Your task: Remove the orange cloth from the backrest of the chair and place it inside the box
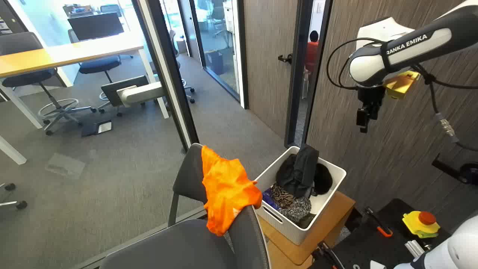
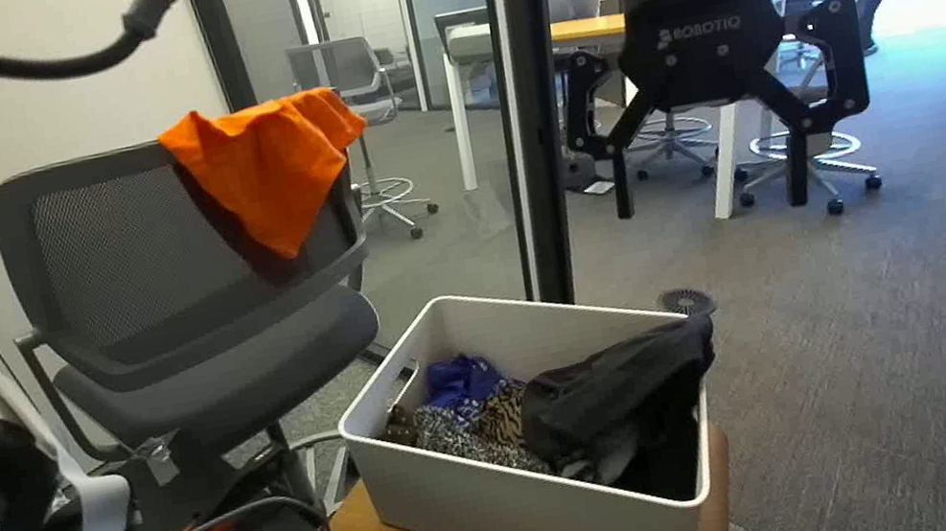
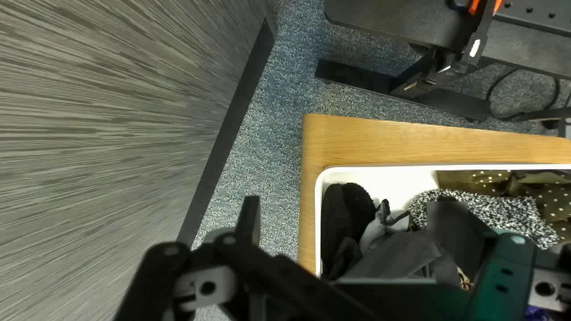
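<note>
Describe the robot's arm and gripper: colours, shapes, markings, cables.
The arm is white and black, rounded, lettered "EMIKA", with black cables and a yellow part. The gripper is black and angular, with hinged linkages, two slim straight fingers and "ROBOTIQ" in paler letters.

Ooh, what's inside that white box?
Inside the white box I see black fabric, blue fabric, speckled fabric, animal-print fabric and dotted fabric. What lies under them is covered, so I can't tell.

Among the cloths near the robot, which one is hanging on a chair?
The orange cloth, draped over the top of the chair's backrest. The others, such as the black fabric and the blue fabric, are in the white box.
</note>
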